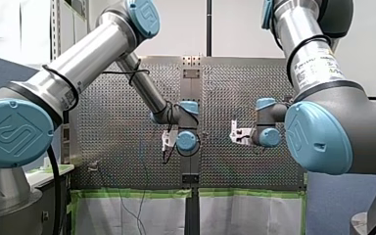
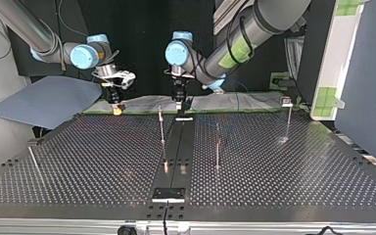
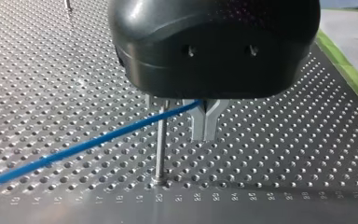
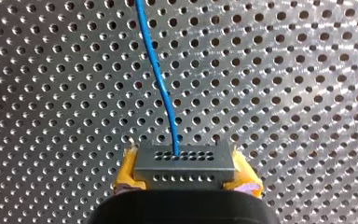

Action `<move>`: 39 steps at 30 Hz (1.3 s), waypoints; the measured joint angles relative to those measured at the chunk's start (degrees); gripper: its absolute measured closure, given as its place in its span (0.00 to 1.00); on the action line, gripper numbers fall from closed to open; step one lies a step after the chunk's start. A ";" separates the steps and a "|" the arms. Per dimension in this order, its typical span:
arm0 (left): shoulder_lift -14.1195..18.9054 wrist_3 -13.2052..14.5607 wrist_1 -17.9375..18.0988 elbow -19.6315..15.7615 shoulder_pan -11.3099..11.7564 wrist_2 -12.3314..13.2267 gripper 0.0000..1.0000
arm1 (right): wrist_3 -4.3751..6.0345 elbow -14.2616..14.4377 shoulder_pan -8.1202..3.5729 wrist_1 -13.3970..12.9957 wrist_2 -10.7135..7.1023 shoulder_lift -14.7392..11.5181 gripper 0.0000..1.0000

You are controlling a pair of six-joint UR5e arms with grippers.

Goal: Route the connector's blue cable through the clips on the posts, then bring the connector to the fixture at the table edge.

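A small grey connector (image 4: 184, 161) with rows of holes sits between the yellow pads of my right gripper (image 4: 186, 176), which is shut on it. The blue cable (image 4: 161, 84) leaves its face and runs ahead over the perforated plate. In the left wrist view my left gripper (image 3: 205, 135) has its metal fingers shut on the blue cable (image 3: 88, 144), which stretches away past a thin post (image 3: 160, 149) just beside the fingers. In the top view my right gripper (image 2: 117, 108) hangs at the far left edge of the table and my left gripper (image 2: 178, 105) near the far middle.
Several thin posts stand on the perforated table (image 2: 284, 166): one (image 2: 162, 132) near the centre strip, one (image 2: 218, 147) to its right, one (image 2: 289, 122) at the far right. A small fixture plate (image 2: 168, 194) lies at the near edge. Green tape lines the far edge.
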 joint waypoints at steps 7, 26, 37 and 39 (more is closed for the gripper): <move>-0.23 -0.36 0.04 0.67 0.43 0.36 1.00 | 0.40 -0.04 -0.72 -0.45 -0.17 0.12 1.00; -0.26 -0.34 -0.29 1.92 1.88 0.51 1.00 | 0.40 -1.16 -1.05 0.06 -0.69 0.26 1.00; -0.36 -0.21 -1.26 3.52 2.17 0.93 1.00 | 0.42 -2.44 -1.09 0.69 -0.69 0.33 1.00; -0.36 -0.21 -1.27 3.58 2.24 0.94 1.00 | 0.42 -2.53 -1.12 0.66 -0.66 0.34 1.00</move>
